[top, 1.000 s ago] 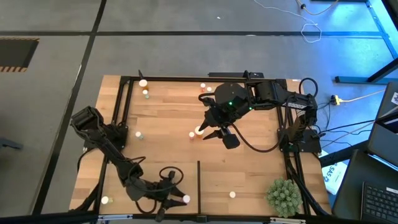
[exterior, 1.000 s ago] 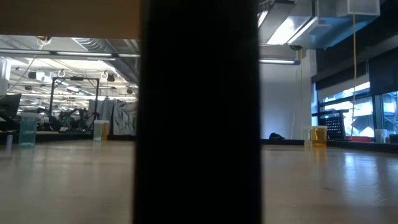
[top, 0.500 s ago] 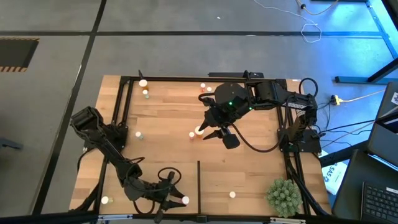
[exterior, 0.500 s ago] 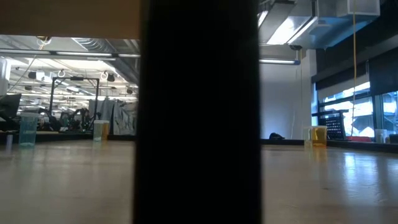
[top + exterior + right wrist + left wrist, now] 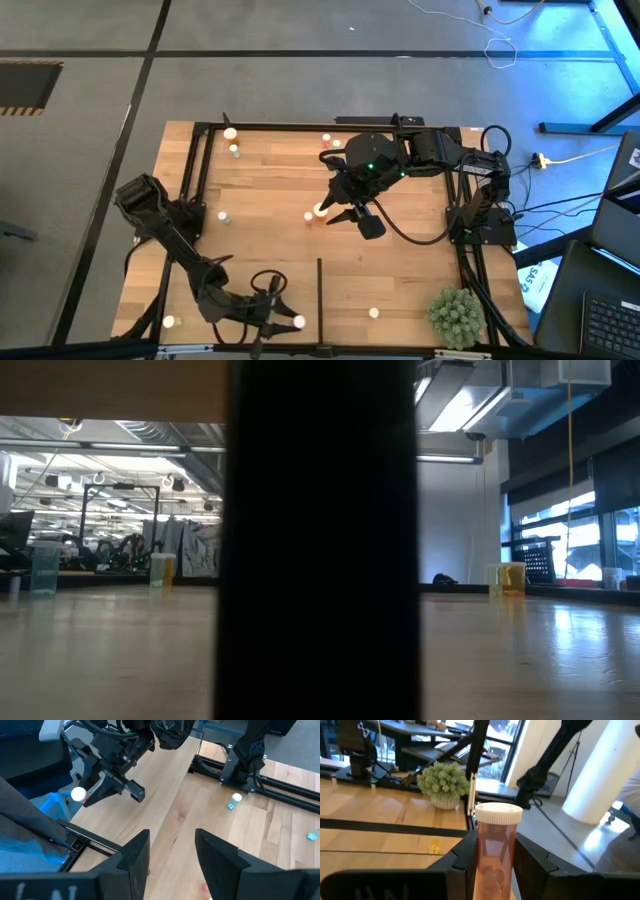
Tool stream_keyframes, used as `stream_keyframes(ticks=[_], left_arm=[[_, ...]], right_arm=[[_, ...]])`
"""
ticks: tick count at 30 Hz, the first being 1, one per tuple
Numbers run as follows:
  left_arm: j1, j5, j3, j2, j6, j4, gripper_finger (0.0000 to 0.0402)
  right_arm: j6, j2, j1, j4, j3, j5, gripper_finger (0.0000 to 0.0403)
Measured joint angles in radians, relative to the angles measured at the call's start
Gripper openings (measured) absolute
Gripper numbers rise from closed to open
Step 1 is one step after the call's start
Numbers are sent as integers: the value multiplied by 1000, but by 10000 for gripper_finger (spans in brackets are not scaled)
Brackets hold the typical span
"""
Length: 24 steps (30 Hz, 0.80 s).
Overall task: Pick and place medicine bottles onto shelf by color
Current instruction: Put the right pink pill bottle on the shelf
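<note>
Near the shelf's (image 5: 400,290) front edge, left gripper (image 5: 492,865) clamping an upright orange bottle (image 5: 495,852), right gripper (image 5: 335,212) hovering mid-table, fingers parted and empty.

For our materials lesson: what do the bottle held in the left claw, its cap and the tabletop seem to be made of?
Orange bottle: probably clear plastic, glossy; contents show through its tinted wall.
Cap: likely opaque white plastic, matte, with a ribbed edge.
Tabletop: wood, planked with visible grain and a light sheen.
The left claw is shut on the bottle.
</note>
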Motion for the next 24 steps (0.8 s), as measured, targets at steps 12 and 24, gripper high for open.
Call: stream_keyframes(ticks=[12, 24], left_arm=[[-3, -40, 0, 69, 37, 101, 96], [2, -45, -30, 69, 8, 95, 96]], right_arm=[[0, 0, 0, 3, 0, 0, 160], [0, 0, 0, 4, 0, 0, 160]])
